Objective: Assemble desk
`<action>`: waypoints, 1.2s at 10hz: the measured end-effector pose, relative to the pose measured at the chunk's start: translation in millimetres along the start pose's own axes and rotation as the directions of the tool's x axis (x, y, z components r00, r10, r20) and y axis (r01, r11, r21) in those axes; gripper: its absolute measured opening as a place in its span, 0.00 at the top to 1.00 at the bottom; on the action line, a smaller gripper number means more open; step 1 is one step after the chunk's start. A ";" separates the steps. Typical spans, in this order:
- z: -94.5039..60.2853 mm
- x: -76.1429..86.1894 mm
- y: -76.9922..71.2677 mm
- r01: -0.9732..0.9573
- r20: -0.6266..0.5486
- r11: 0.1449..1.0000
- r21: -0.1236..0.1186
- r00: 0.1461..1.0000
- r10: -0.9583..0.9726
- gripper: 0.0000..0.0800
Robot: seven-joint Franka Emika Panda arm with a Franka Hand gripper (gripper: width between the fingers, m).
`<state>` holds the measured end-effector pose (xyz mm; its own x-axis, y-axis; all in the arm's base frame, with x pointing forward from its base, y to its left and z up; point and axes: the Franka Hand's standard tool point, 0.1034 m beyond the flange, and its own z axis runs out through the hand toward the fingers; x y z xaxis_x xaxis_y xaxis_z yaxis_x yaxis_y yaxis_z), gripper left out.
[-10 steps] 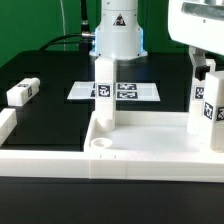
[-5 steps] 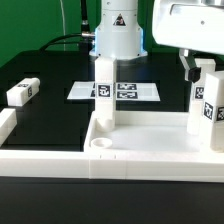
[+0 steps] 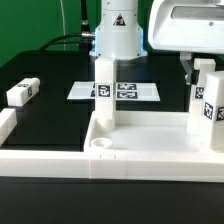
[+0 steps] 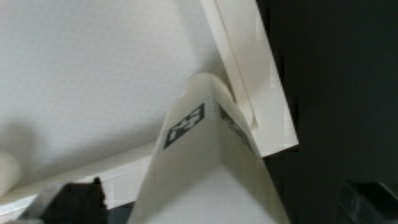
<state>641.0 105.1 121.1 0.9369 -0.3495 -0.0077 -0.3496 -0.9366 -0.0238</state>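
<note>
Standing upright at the exterior view's right in the white plastic tabletop [image 3: 150, 122] — a smooth square tray with raised rim and round corner sockets — a blocky white leg [image 3: 206, 108] sits right under the gripper [image 3: 198, 66], whose jaws are spread wide to either side of its top, gripping nothing. A second leg [image 3: 105, 92] stands in the tray; a third leg [image 3: 22, 92] lies on the black worktop [image 3: 50, 115]. Each carries black-and-white square tags [image 3: 212, 112].

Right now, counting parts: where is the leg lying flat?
The loose leg lies on the table at the exterior view's left, left of the marker board, apart from the tabletop.
</note>
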 end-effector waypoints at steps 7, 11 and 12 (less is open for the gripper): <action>0.2 2.5 3.8 0.394 -0.005 0.919 -0.023 0.919 -0.394 0.19; 0.0 3.7 5.1 0.421 -0.006 0.907 -0.024 0.907 -0.421 0.50; 0.1 3.7 5.3 0.421 -0.006 0.907 -0.024 0.907 -0.421 0.64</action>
<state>642.6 98.8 120.9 0.9970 0.0771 0.0092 0.0772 -0.9970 -0.0007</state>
